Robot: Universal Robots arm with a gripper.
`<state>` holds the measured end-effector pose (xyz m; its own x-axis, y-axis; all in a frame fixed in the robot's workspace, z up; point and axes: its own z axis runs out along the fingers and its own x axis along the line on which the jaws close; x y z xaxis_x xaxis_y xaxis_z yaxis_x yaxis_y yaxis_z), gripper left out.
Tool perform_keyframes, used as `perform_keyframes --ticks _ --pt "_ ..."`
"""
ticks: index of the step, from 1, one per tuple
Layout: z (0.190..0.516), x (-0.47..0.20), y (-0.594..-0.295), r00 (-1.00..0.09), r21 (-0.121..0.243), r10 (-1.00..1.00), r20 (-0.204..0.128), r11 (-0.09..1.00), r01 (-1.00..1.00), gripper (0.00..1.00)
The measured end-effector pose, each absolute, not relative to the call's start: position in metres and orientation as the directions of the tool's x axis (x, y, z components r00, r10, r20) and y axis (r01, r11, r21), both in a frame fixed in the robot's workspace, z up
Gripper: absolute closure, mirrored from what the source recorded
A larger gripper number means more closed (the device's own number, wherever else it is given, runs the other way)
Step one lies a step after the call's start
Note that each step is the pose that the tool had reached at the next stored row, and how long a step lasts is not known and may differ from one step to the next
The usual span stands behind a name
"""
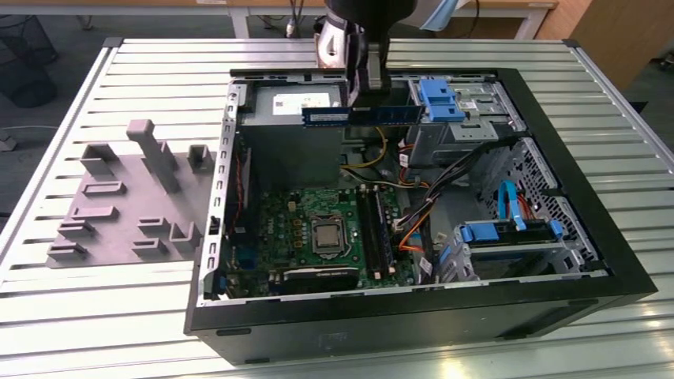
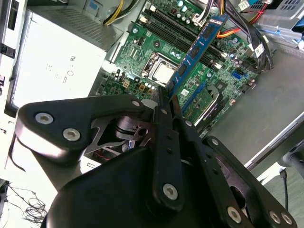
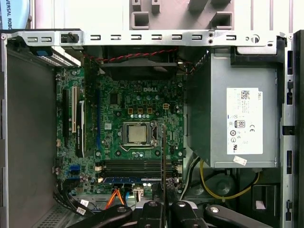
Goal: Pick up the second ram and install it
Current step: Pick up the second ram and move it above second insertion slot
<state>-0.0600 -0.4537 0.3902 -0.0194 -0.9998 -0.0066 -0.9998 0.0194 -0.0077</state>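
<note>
Slatted metal tabletop (image 1: pixel 106 316) underneath, and on it the open computer case (image 1: pixel 421 316), its black wall nearest in the exterior view. Just past that wall lies the green motherboard (image 1: pixel 284 213), silver processor (image 1: pixel 328 237) in the middle, orange and black cables bunched toward the exterior view's right. Off to the exterior view's left, apart from the case, sits the grey slotted block (image 1: pixel 116 213).

Farther back now: the gripper (image 1: pixel 365 104) hangs above the far end of the case, beside the grey power supply (image 1: pixel 284 99). It is clamped on the second ram (image 1: pixel 327 117), a blue strip held level and edge-up, clear of the board and sticking out to both sides of the claw.

In the second wrist view the black fingers (image 2: pixel 164 142) pinch the strip (image 2: pixel 197 47) near its middle, with the motherboard well below it. In the first wrist view the strip (image 3: pixel 164 152) shows edge-on as a thin line crossing above the memory slots (image 3: pixel 133 167), where another blue strip (image 3: pixel 128 180) is already seated.
</note>
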Motion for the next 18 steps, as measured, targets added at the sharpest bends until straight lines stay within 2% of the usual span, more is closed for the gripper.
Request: perform_keyframes --ticks 18 --pt "0.390 -0.049 -0.454 -0.019 -0.008 -1.000 -0.007 0.019 -1.000 0.86"
